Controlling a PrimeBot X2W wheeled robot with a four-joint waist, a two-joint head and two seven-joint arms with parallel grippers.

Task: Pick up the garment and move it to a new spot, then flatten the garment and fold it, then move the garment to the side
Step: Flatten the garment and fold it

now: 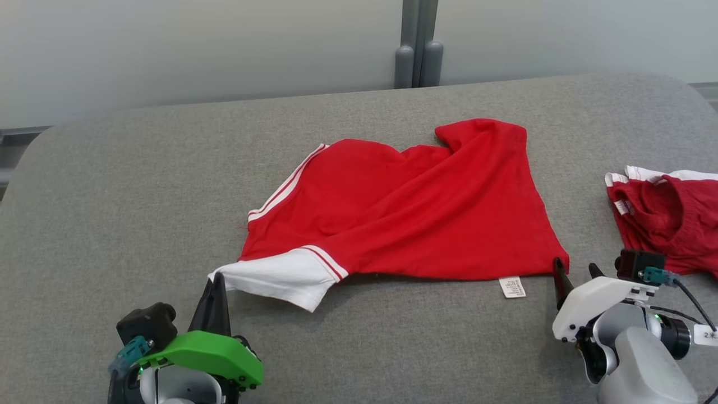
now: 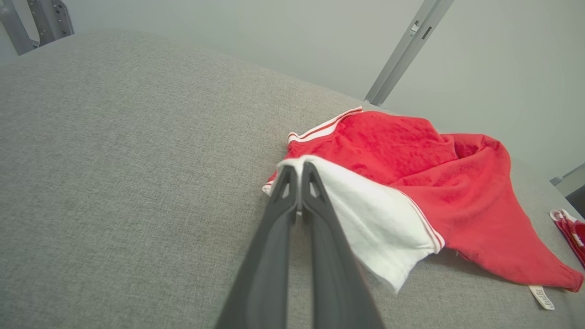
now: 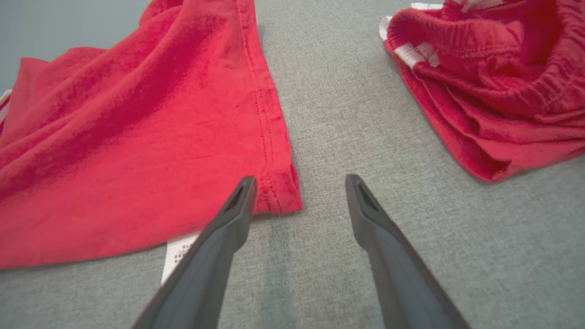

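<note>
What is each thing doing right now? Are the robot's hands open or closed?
Shirt: lying spread out but wrinkled, not folded.
Left gripper: shut, pinching the edge of the white sleeve.
Right gripper: open at the shirt's corner, holding nothing.
Other red clothes: bunched up on the robot's right.

left tool (image 1: 217, 278) pinched, right tool (image 1: 574, 264) spread

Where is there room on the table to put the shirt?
The widest bare patch is left of the red shirt, out to the edge of the table. A bare strip runs behind it. The right is crowded: red shorts lie close by the right gripper.
</note>
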